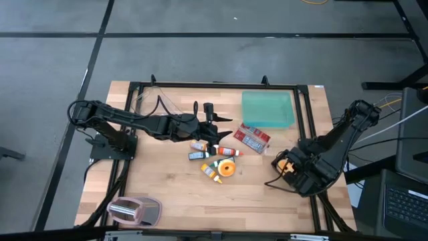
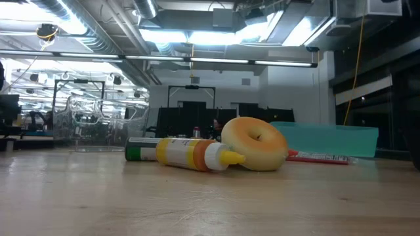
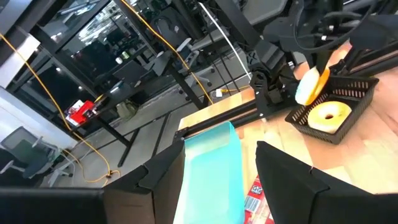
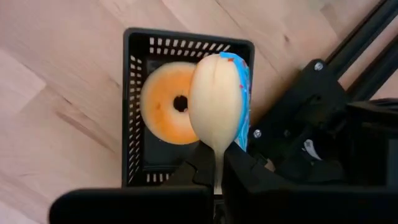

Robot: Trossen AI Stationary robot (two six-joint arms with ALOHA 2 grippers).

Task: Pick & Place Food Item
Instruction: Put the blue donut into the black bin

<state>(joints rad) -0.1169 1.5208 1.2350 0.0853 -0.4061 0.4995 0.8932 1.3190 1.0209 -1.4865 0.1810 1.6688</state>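
We see a wooden table [image 1: 167, 194] with a black metal frame [image 1: 214, 84] running along its edges. A teal tray [image 1: 267, 108] lies flat by the far edge, towards the right corner, just inside the frame. At the near left corner sits what looks like a pink device with a silver part. Off the table's right edge we spot an open laptop [image 1: 408, 201]. Beyond the far edge, ceiling lights [image 2: 197, 36] glow and a yellow cable [image 2: 359, 59] hangs down.

Blue-frosted doughnut [image 4: 219, 102] edge-up over black basket [image 4: 140, 46] with plain doughnut [image 4: 166, 112] inside.
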